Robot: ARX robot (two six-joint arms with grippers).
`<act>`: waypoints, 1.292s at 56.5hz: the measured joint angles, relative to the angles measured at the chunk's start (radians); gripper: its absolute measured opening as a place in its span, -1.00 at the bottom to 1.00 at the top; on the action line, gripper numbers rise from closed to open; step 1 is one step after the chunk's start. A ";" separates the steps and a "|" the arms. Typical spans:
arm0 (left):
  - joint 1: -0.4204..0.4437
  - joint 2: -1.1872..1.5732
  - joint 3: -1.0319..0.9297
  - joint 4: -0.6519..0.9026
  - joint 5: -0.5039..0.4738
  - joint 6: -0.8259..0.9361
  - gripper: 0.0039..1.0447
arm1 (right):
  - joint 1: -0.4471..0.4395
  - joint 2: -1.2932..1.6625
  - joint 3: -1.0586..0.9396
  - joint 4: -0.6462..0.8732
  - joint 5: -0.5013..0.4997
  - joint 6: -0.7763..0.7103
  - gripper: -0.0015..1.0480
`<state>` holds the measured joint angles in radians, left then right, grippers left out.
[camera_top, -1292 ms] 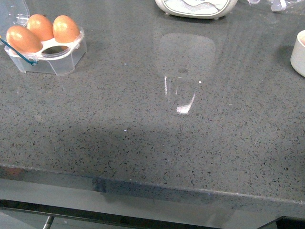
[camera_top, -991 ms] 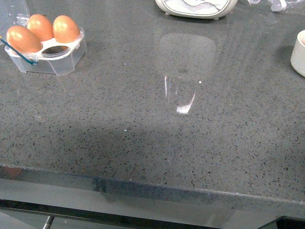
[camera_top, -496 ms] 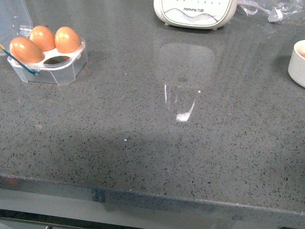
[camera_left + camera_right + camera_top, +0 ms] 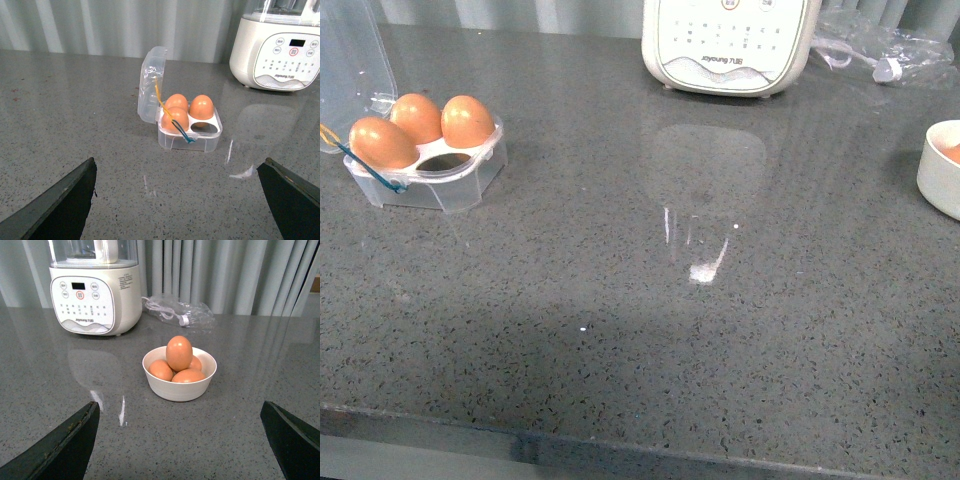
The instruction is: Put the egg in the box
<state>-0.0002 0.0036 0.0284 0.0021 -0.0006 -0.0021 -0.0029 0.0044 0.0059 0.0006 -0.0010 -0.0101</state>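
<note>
Lid's up on the box (image 4: pixel 200 142) with one cup free, and the left gripper (image 4: pixel 179 165) and right gripper (image 4: pixel 179 412) both gape empty, I'd guess ready for the egg (image 4: pixel 179 353) topping the bowl (image 4: pixel 206 377) well right of it.

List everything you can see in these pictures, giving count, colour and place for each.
box: one, clear, lid open, left side of the counter
boxed eggs: three, orange-brown, in the box; one cup empty
bowl: one, white, right side of the counter
bowl eggs: four, orange-brown, piled in the bowl
appliance: one, white, back of the counter
plastic bag: one, clear, back, beside the appliance
counter: one, speckled grey
curtain: one, grey, behind the counter
left tool: one, black, open, facing the box
right tool: one, black, open, facing the bowl
</note>
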 joint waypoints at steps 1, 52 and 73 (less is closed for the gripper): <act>0.000 0.000 0.000 0.000 0.000 0.000 0.87 | 0.000 0.000 0.000 0.000 0.000 0.000 0.86; 0.000 0.000 0.000 0.000 0.000 0.000 0.87 | -0.251 1.333 0.631 0.534 -0.131 -0.172 0.86; 0.000 0.000 0.000 0.000 0.000 0.000 0.87 | -0.188 1.506 0.735 0.447 -0.299 -0.184 0.86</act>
<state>-0.0002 0.0036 0.0284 0.0021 -0.0006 -0.0021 -0.1905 1.5105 0.7406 0.4477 -0.3004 -0.1940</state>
